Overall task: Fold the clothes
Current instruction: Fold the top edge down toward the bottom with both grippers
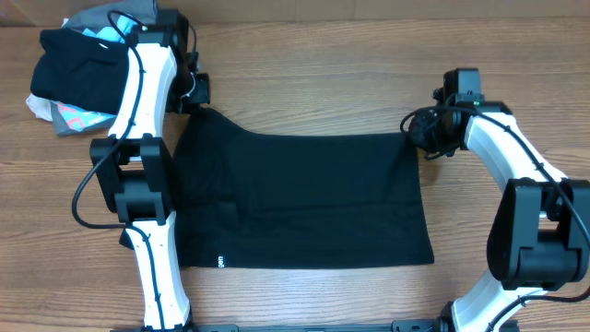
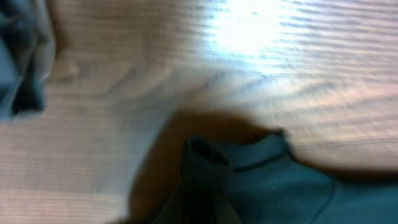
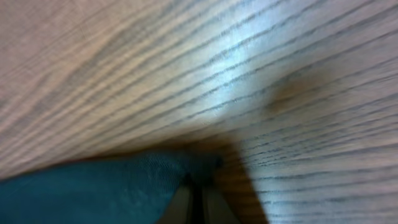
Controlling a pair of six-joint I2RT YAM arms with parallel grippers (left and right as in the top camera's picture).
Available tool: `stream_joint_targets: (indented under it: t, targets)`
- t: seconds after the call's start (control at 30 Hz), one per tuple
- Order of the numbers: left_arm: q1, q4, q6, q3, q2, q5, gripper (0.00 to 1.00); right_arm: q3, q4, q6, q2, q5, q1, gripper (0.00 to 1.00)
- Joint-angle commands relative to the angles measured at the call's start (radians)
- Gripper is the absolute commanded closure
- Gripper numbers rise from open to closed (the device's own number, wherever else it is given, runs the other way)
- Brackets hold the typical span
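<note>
The black T-shirt (image 1: pixel 304 203) lies spread flat on the wooden table, with a small white mark (image 1: pixel 219 261) near its front left edge. My left gripper (image 1: pixel 195 103) is shut on the shirt's far left corner; the left wrist view shows a ribbed fold of the fabric (image 2: pixel 205 165) pinched between the fingers (image 2: pixel 202 214). My right gripper (image 1: pixel 415 136) is shut on the far right corner; the right wrist view shows the dark cloth (image 3: pixel 124 183) meeting the closed fingers (image 3: pixel 198 205).
A heap of mixed black, grey, light-blue and pink garments (image 1: pixel 78 69) sits at the far left corner of the table, just left of my left arm. Bare wood (image 1: pixel 323 65) lies beyond the shirt.
</note>
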Motion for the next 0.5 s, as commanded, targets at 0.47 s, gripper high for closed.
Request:
stream_joint_targets:
  t: [0.47]
  targets:
    - [0.005, -0.306, -0.143, 0.077, -0.012, 0.067, 0.96, 0.135, -0.321, 0.094, -0.005, -0.006, -0.023, 0.96]
